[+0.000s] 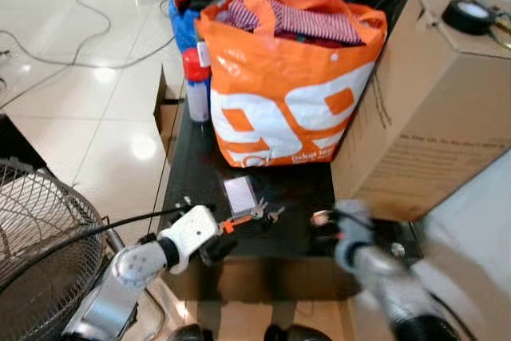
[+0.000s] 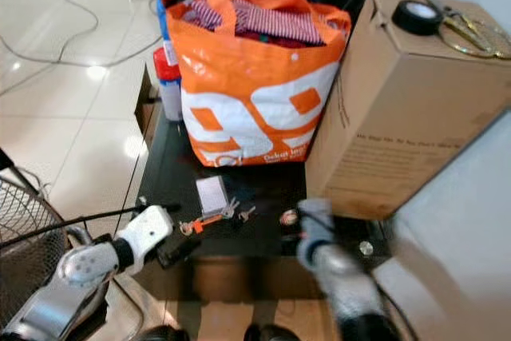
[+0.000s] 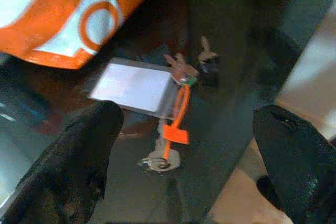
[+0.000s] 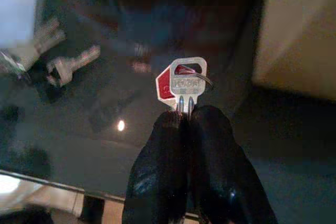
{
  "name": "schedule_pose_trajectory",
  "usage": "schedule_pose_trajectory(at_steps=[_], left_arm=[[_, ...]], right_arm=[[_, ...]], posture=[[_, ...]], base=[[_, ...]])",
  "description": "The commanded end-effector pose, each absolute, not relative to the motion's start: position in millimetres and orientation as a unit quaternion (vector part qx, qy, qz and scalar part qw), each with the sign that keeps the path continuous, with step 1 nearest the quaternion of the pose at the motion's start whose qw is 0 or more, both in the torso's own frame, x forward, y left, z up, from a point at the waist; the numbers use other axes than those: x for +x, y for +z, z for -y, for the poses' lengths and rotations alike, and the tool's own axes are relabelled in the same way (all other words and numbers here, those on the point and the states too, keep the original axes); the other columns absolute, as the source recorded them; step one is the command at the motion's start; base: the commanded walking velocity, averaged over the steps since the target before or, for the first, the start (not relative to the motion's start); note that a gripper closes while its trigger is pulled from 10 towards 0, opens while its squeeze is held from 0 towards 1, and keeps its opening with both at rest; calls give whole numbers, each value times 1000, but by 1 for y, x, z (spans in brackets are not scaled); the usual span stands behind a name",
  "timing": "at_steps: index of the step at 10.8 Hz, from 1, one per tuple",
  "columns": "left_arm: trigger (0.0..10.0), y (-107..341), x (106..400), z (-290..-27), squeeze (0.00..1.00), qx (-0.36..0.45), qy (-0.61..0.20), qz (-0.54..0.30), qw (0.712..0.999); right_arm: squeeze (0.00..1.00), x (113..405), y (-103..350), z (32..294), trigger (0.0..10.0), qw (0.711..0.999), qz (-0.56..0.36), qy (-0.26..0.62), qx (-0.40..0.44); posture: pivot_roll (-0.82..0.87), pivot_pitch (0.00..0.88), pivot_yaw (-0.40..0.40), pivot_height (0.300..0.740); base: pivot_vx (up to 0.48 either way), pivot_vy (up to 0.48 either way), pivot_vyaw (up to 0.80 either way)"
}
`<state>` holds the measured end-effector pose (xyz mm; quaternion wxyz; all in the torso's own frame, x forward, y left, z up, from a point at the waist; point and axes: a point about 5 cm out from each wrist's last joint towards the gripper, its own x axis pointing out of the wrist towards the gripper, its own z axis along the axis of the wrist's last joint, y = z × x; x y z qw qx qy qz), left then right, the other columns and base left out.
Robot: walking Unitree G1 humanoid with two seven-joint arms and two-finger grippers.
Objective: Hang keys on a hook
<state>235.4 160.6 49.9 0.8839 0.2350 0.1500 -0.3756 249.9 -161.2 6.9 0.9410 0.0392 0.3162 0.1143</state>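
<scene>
Up close, right gripper (image 4: 184,116) pinches a silver key (image 4: 184,85) by its blade, bow pointing away, above the black table (image 1: 196,169); left gripper (image 3: 184,156) gapes wide over the orange-tagged keys (image 3: 176,124)

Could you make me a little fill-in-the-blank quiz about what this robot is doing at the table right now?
1. The right gripper is shut on a silver ____.
2. The left gripper hangs open over a key bunch with an ____ strap.
3. The orange bag stands on a ____ table.
4. A roll of black tape lies on the cardboard ____.

Missing words: key; orange; black; box
</scene>
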Motion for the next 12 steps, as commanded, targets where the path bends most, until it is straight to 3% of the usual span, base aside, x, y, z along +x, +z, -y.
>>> schedule_pose_trajectory(at_steps=[1,2,3,4,5,8,10,11,12], left_arm=[[10000,58,238,-159,529,229,-357,-128,896],[10000,62,240,-160,529,223,-335,-118,908],[10000,73,244,-162,533,192,-270,-95,939],[10000,73,240,-160,537,185,-265,-100,941],[10000,68,236,-160,533,194,-267,-109,938],[10000,62,234,-155,537,209,-272,-122,931],[10000,60,233,-149,541,229,-311,-128,913],[10000,58,232,-148,541,236,-337,-135,901],[10000,56,232,-149,541,241,-368,-148,886]], right_arm=[[0,251,27,164,0,952,-276,122,48],[0,248,39,167,0,958,-254,120,50],[0,237,68,173,0,965,-226,120,55],[0,227,67,176,0,947,-273,167,-38],[0,221,58,186,0,913,-304,184,-200],[0,214,58,196,0,865,-366,213,-269],[0,210,55,195,0,848,-385,236,-278],[0,205,51,204,0,791,-388,256,-397],[0,206,49,194,0,816,-399,258,-330]], posture=[[-21,20,-59,740],[-22,12,-61,740],[-33,7,-68,740],[-37,4,-78,740],[-41,6,-83,740],[-51,0,-94,740],[-60,0,-90,740],[-62,0,-91,740],[-58,0,-93,740]], base=[[0,0,0],[0,0,0],[0,0,0],[0,0,0],[0,0,0],[0,0,0],[0,0,0],[0,0,0],[0,0,0]])
